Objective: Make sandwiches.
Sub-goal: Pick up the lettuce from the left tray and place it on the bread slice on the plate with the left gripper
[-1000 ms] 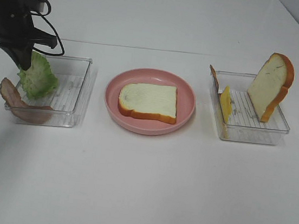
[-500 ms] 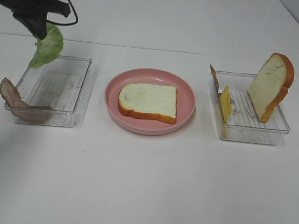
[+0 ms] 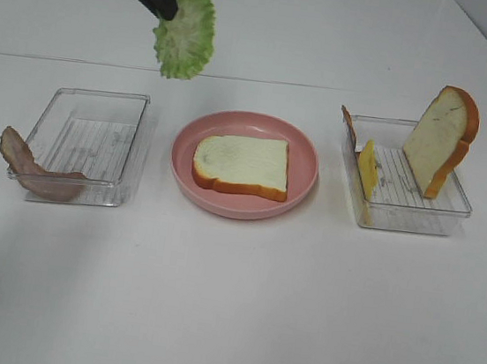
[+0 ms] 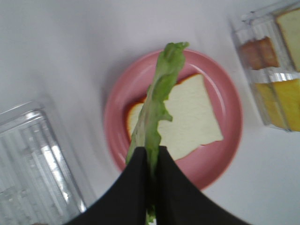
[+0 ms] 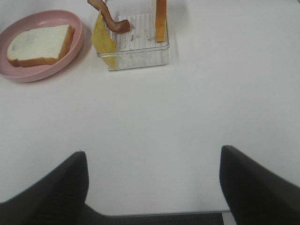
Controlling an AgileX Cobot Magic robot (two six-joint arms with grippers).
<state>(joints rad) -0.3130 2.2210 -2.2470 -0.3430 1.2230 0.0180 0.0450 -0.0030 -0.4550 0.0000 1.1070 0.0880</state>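
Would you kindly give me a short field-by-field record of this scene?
left end effector: shut on lettuce, held aloft
right end effector: open, empty
plate: one bread slice, lying flat
left tray: bacon draped over its rim
right tray: upright bread, cheese, second bacon

Nothing readable is showing in any view. The bread slice (image 3: pixel 241 162), the pink plate (image 3: pixel 181 152) and the clear trays (image 3: pixel 139 138) are carrying no letters or numbers.
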